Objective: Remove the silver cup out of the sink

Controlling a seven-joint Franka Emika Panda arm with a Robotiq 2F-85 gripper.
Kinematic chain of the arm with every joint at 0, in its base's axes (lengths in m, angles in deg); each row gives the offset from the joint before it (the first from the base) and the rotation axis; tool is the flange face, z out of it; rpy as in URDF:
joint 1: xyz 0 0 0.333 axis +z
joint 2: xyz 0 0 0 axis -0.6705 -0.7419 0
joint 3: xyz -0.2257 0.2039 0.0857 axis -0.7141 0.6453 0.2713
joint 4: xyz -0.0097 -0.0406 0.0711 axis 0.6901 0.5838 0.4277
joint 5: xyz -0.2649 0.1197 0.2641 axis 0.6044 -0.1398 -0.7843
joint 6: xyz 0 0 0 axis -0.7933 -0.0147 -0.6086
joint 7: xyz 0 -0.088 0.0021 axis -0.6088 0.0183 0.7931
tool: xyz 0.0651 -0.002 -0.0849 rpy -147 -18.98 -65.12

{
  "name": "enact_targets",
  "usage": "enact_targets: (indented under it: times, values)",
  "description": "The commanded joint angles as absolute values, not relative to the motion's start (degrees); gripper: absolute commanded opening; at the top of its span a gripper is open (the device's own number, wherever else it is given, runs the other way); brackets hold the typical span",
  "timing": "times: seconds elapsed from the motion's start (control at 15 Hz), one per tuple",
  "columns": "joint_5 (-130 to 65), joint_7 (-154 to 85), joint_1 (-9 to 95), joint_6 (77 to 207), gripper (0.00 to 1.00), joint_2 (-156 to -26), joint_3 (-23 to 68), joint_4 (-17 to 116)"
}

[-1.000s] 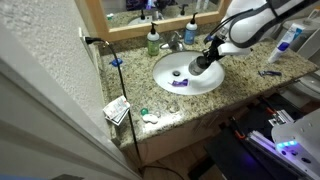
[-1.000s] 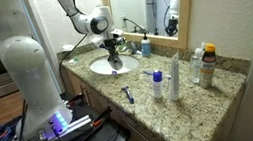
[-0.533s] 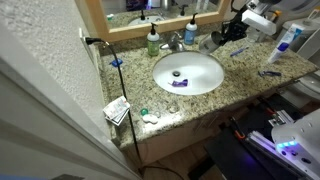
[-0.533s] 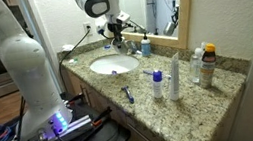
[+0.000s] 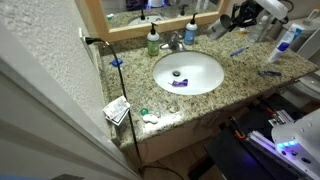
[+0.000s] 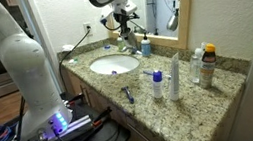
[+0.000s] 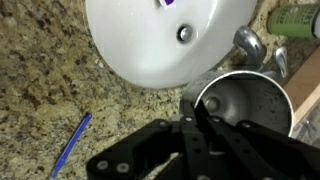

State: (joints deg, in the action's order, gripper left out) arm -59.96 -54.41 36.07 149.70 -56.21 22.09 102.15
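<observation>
Because one finger of the end effector (image 7: pixel 197 118) reaches inside the cup (image 7: pixel 250 105) and the other stays outside, it is pinching the cup's wall at the rim. That grip suits an open, thin-walled metal vessel and keeps it mouth-up. In the wrist view the cup is clear of the sink (image 7: pixel 140 40), over the speckled bench (image 7: pixel 50 90) just past the sink's rim and close beside the faucet (image 7: pixel 248 42). Both exterior views show the end effector (image 5: pixel 241 16) (image 6: pixel 123 17) raised well above the sink, off toward its faucet side, so the cup looks carried rather than resting. The cup itself is clearly visible in the first exterior view. By my reading the removal is mostly done, and what remains is choosing a bare patch of bench beside the sink.

A small purple item (image 5: pixel 178 83) lies in the sink near the drain (image 7: pixel 184 34). A blue stick (image 7: pixel 72 145) lies on the bench beside the sink. A green bottle (image 7: pixel 295 18) stands beyond the faucet.

No brand, label or lettering is legible on anything; the bottles are too small or blurred.
</observation>
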Motion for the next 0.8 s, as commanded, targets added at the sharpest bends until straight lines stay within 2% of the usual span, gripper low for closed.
enact_targets:
  times: [0.0,0.07,0.13,0.27,0.33,0.73]
  values:
    - [-58.19,-61.63,31.86,141.91,0.02,-59.80,19.49,94.80]
    - [-58.22,-64.20,31.53,140.14,0.02,-60.82,19.43,93.62]
    - [-58.94,-60.02,32.33,143.11,0.07,-57.29,19.28,97.06]
    - [-58.66,-62.51,31.75,141.50,0.07,-58.94,19.01,95.49]
    - [-58.64,-63.07,31.83,141.50,0.02,-59.62,19.09,95.16]
    - [-65.91,-67.41,29.81,135.53,0.02,-78.03,13.33,83.49]
